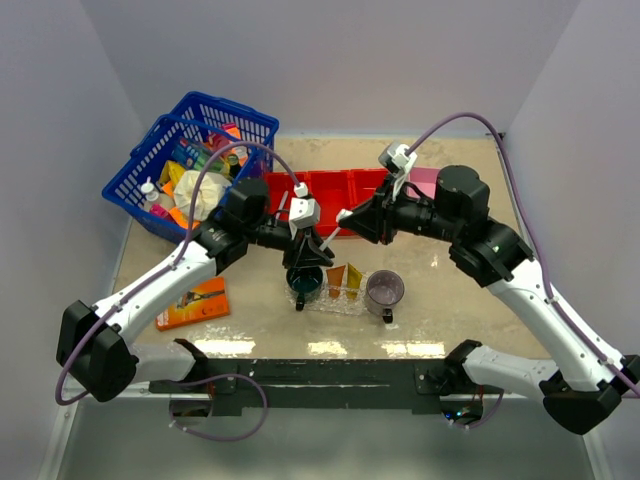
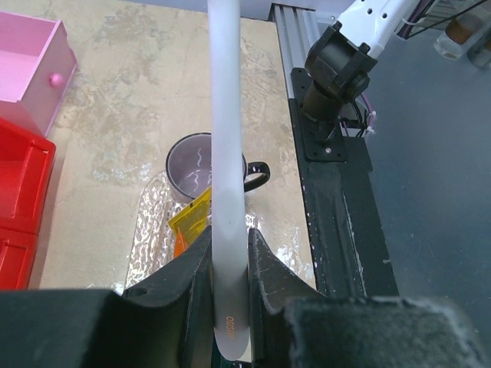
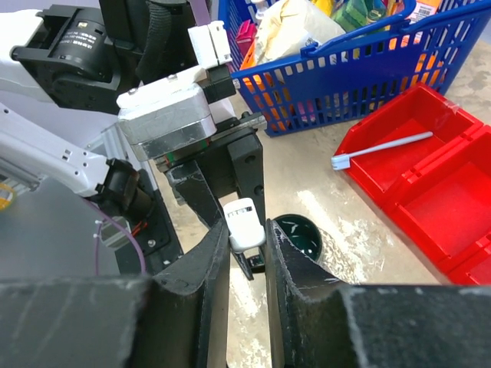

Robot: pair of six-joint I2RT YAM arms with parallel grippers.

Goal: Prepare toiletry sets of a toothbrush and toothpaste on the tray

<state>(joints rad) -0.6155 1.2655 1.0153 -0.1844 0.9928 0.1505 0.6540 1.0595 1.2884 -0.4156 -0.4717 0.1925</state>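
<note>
Furthest left in the top view, a second white toothbrush [image 3: 380, 149] lies loose in the red three-compartment plastic bin [image 3: 430, 192], apart from both arms. Next comes the left pincer [image 2: 229, 245], clamped across the shaft of the white plastic toothbrush [image 2: 226, 115]. That brush is held off the desk [image 1: 450, 300], with its long axis running from about 7 o'clock at the left pincer up to about 1 o'clock in the top view. Just toward 6 o'clock from it sits the clear, bumpy oval plastic tray [image 1: 345, 306]. It already carries the orange tapered tube [image 1: 335, 281] and the yellow-orange tapered tube [image 1: 355, 282], lying side by side with their length from 12 to 6 o'clock. On the right, the right pincer [image 3: 245, 230] meets the brush at its 1 o'clock tip. In its own wrist view the white end fills the gap and both inner faces look pressed against it, so I read it as gripping the same brush almost end-on. So both arms hold one brush, and the left pincer has the part nearer the tray. The brush lies skewed to the tubes, so it looks as if one grip must let go and the brush must turn toward 12 to 6 o'clock before it can be set down beside them.
</note>
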